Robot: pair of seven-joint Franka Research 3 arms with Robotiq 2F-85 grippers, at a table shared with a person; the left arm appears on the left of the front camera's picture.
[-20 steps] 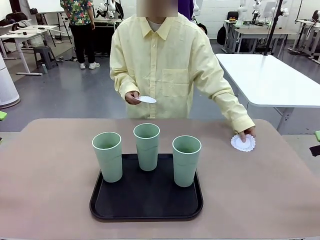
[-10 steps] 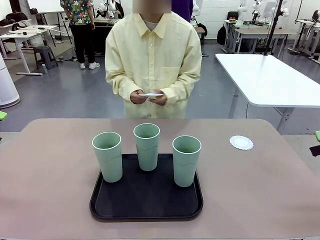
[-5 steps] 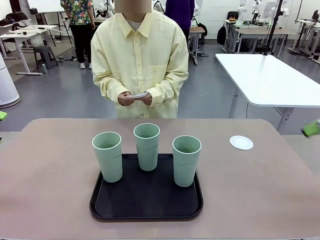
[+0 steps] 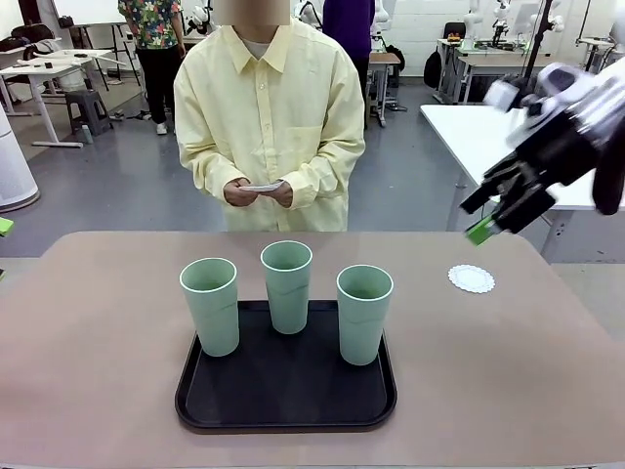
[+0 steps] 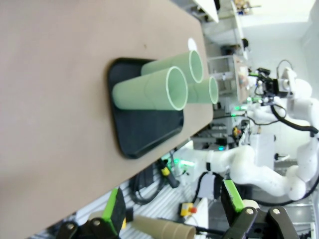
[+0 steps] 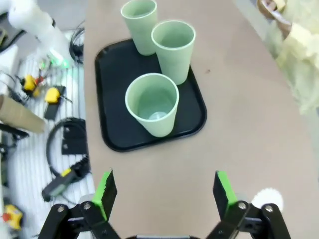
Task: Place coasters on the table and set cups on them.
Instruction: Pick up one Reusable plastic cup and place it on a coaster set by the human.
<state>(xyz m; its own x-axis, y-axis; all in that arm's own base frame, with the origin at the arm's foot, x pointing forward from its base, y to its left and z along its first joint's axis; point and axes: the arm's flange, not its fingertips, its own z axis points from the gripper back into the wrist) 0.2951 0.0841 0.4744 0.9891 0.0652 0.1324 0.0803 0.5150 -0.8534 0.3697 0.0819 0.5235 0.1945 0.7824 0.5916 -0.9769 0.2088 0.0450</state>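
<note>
Hovering spread and empty over the far right corner of the beige-pink bench (image 4: pixel 98 332), the right fingers (image 4: pixel 480 232) are overlooking a lacy white round coaster (image 4: pixel 472 278), likely awaiting one of the mint-green plastic tumblers (image 4: pixel 287 283) on the black tray (image 4: pixel 283 396).

right arm (image 4: pixel 559 80) white | right gripper (image 4: pixel 473 221) black, green pads | person's shirt (image 4: pixel 269 107) pale yellow, collared, long-sleeved

A smooth grey floor (image 4: pixel 146 186) runs back to a white wall (image 4: pixel 420 24) under bright, even light. At the right stands a white rectangular table (image 4: pixel 451 132) with rounded corners. Further back, grey desks (image 4: pixel 479 61) carry equipment (too small to make out). At the far left are a white desk (image 4: pixel 39 70), a grey stool (image 4: pixel 90 106) and a white rounded cylinder (image 4: pixel 14 166). A person in a flowered top (image 4: pixel 154 24) stands behind.
</note>
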